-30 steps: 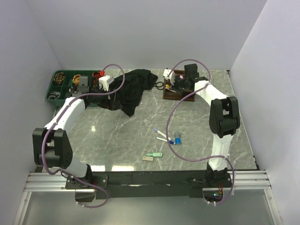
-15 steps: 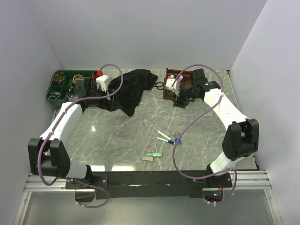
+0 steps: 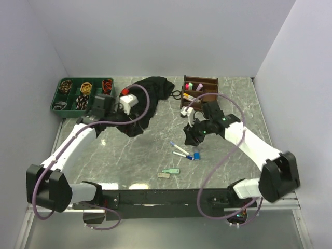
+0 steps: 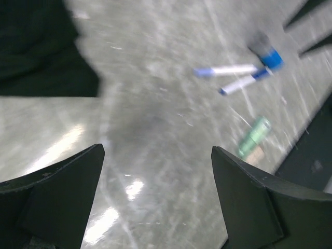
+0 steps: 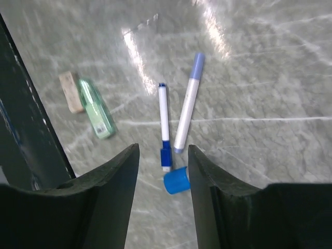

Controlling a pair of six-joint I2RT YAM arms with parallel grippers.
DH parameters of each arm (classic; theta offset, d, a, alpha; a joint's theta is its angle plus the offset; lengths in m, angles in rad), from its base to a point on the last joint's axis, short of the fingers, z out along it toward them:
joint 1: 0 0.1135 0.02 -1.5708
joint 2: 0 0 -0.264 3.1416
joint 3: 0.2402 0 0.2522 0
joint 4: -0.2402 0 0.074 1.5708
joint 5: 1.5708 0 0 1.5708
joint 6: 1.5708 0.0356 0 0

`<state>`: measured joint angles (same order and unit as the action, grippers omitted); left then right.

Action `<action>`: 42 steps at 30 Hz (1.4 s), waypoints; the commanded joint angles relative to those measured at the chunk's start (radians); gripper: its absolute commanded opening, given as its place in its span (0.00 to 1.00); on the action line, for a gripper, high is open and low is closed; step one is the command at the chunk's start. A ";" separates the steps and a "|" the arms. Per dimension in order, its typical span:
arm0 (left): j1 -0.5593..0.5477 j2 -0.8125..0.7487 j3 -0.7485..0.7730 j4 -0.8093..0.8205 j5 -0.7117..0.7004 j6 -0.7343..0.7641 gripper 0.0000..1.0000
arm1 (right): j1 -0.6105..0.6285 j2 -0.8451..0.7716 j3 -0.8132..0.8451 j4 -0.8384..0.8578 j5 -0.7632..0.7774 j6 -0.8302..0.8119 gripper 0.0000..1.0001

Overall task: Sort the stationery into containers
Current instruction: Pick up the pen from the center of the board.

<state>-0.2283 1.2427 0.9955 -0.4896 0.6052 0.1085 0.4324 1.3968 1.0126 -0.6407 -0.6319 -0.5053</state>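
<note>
Two slim white pens (image 3: 180, 150) lie mid-table, one blue-capped (image 5: 164, 119), one lavender-capped (image 5: 188, 109), beside a short blue-capped piece (image 5: 176, 181). A pastel green highlighter (image 5: 96, 108) and a small grey eraser (image 5: 70, 92) lie nearer the front edge. My right gripper (image 5: 163, 150) hovers open just above the pens and the blue piece (image 3: 196, 154), holding nothing; from above it (image 3: 192, 137) sits right behind them. My left gripper (image 4: 155, 150) is open and empty over bare table by the black cloth (image 4: 36, 46), pens (image 4: 225, 70) ahead of it.
The brown wooden organiser (image 3: 212, 80) at the back holds pink and green highlighters. A dark green tray (image 3: 54, 101) with filled compartments stands at the back left. The black cloth (image 3: 150, 93) lies heaped between them. A dark rail (image 5: 26, 129) runs along the table's front edge.
My right gripper has left the organiser, opened, and swung forward over the pens. The left arm has drawn away from the green tray towards the table's middle.
</note>
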 commanded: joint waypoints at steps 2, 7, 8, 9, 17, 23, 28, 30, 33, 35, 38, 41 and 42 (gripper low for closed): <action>-0.065 0.052 0.068 -0.038 0.048 0.085 0.90 | 0.049 -0.128 -0.100 0.223 0.092 0.221 0.49; -0.063 0.032 0.048 0.019 0.008 0.016 0.90 | 0.091 -0.102 -0.146 0.343 0.233 0.270 0.50; -0.060 0.018 0.043 0.020 0.002 0.016 0.90 | 0.115 -0.087 -0.144 0.357 0.262 0.284 0.52; -0.054 0.011 0.037 0.020 -0.002 0.016 0.91 | 0.124 -0.053 -0.134 0.372 0.293 0.290 0.54; 0.109 -0.066 -0.012 0.045 0.053 -0.055 0.91 | 0.169 0.109 -0.040 0.355 0.374 0.286 0.62; 0.170 -0.104 -0.034 0.034 0.031 -0.033 0.91 | 0.189 0.203 0.007 0.335 0.373 0.277 0.62; 0.198 -0.111 -0.032 0.025 0.019 -0.041 0.92 | 0.215 0.284 0.049 0.303 0.373 0.248 0.62; 0.199 -0.117 -0.037 0.022 0.018 -0.041 0.92 | 0.229 0.312 0.063 0.293 0.380 0.241 0.62; 0.204 -0.127 -0.043 0.017 0.024 -0.047 0.92 | 0.247 0.335 0.069 0.283 0.400 0.229 0.61; 0.211 -0.138 -0.044 0.016 0.025 -0.049 0.92 | 0.255 0.347 0.073 0.282 0.431 0.228 0.60; 0.224 -0.150 -0.052 0.014 0.025 -0.052 0.93 | 0.273 0.369 0.078 0.271 0.469 0.223 0.57; 0.225 -0.158 -0.063 0.022 0.030 -0.062 0.93 | 0.292 0.395 0.075 0.253 0.503 0.206 0.51; 0.225 -0.160 -0.064 0.025 0.031 -0.066 0.93 | 0.298 0.399 0.072 0.256 0.511 0.206 0.49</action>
<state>-0.0082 1.1156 0.9405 -0.4820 0.6228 0.0624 0.7052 1.7702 1.0554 -0.3641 -0.1860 -0.2787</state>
